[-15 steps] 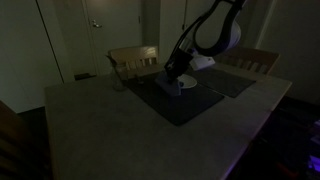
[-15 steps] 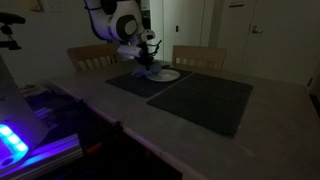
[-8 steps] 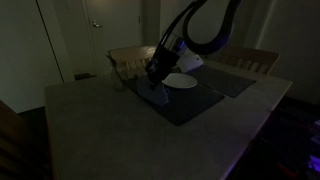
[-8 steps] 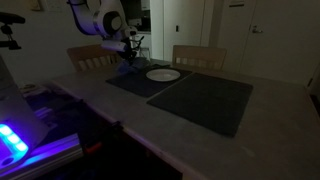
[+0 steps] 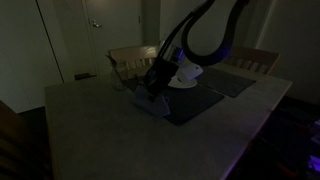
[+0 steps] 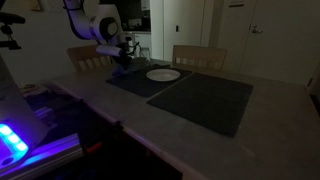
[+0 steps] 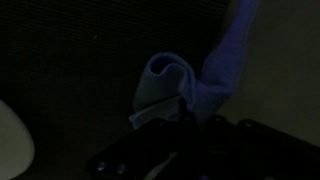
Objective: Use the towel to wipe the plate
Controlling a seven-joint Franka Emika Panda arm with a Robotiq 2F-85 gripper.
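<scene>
The scene is very dark. A white plate (image 6: pixel 163 74) lies on a dark placemat (image 6: pixel 140 83) and shows in both exterior views (image 5: pixel 184 83); its rim is at the left edge of the wrist view (image 7: pixel 10 145). My gripper (image 6: pixel 120 63) is off the plate, over the placemat's outer edge (image 5: pixel 152 90). It is shut on a pale bluish towel (image 7: pixel 175 88), which hangs bunched from the fingers (image 7: pixel 190 125) down to the mat. The fingertips themselves are hard to make out.
A second dark placemat (image 6: pixel 205 100) lies beside the first. Two wooden chairs (image 6: pixel 198 56) (image 5: pixel 135 60) stand at the table's far side. A purple-lit device (image 6: pixel 20 140) sits beyond the table's near edge.
My gripper has moved off the plate with the towel, across the placemat to its outer edge. The plate now lies uncovered and has not moved.
</scene>
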